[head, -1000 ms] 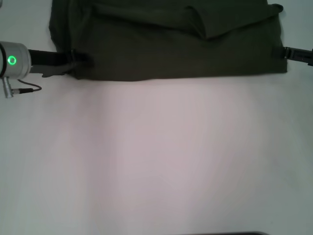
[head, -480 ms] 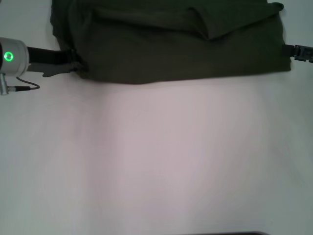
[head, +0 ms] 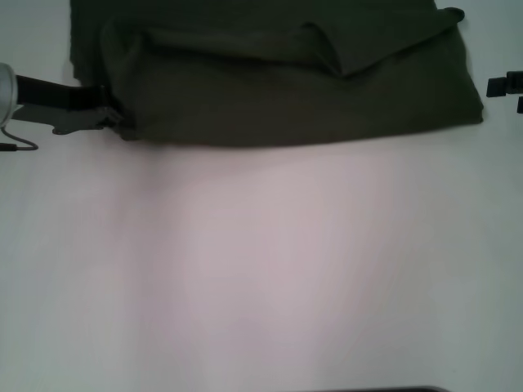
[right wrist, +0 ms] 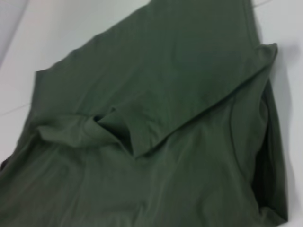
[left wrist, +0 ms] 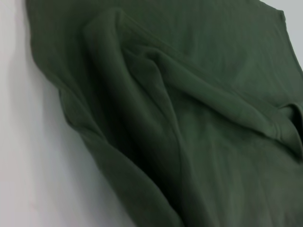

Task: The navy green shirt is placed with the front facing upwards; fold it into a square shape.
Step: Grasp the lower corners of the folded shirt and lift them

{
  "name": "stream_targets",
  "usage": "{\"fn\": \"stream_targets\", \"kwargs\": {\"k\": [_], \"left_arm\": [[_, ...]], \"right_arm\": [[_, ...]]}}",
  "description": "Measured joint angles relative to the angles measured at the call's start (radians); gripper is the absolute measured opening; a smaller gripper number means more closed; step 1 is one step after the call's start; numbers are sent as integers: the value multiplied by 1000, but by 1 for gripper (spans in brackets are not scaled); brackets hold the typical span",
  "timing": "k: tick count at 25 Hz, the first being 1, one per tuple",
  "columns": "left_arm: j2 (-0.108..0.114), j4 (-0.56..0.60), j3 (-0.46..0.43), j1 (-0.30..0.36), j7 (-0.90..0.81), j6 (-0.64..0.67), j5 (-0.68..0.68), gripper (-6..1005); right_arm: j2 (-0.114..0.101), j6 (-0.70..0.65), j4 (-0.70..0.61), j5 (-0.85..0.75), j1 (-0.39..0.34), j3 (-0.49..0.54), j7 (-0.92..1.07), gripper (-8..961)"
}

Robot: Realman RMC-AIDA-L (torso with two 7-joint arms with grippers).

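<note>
The navy green shirt [head: 286, 90] lies folded across the far part of the white table, with a sleeve flap [head: 359, 49] doubled over on top. Its cloth fills the left wrist view [left wrist: 189, 118] and the right wrist view [right wrist: 165, 118], creased and layered. My left gripper [head: 110, 118] is at the shirt's near left corner, touching its edge. My right gripper [head: 508, 91] hangs at the picture's right edge, open and a short gap clear of the shirt's right side.
The white table [head: 261, 269] stretches bare from the shirt's near hem to the front edge. A dark strip [head: 384, 389] shows at the very bottom of the head view.
My right gripper has moved clear of the shirt's right edge and drawn off to the right. My left gripper has closed on the cloth at the shirt's left corner.
</note>
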Motion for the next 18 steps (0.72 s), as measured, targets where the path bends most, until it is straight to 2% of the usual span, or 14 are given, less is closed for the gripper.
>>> {"fn": "stream_targets", "kwargs": {"k": [6,9,14,18], "left_arm": [[20,0,-37,0,-5,87,6,29],[30,-2,-41,12,-6,102,7,29],[41,1,-57,28,-7,101,7,30],[37,0,-67,37,-5,95,7,30]], "right_arm": [[-4,18,51,-128,102,-4,93,929],[2,51,61,-148,132,-9,111,929],[6,105,61,-167,144,-77,109,929],[8,115,82,-177,144,-92,105,929]]}}
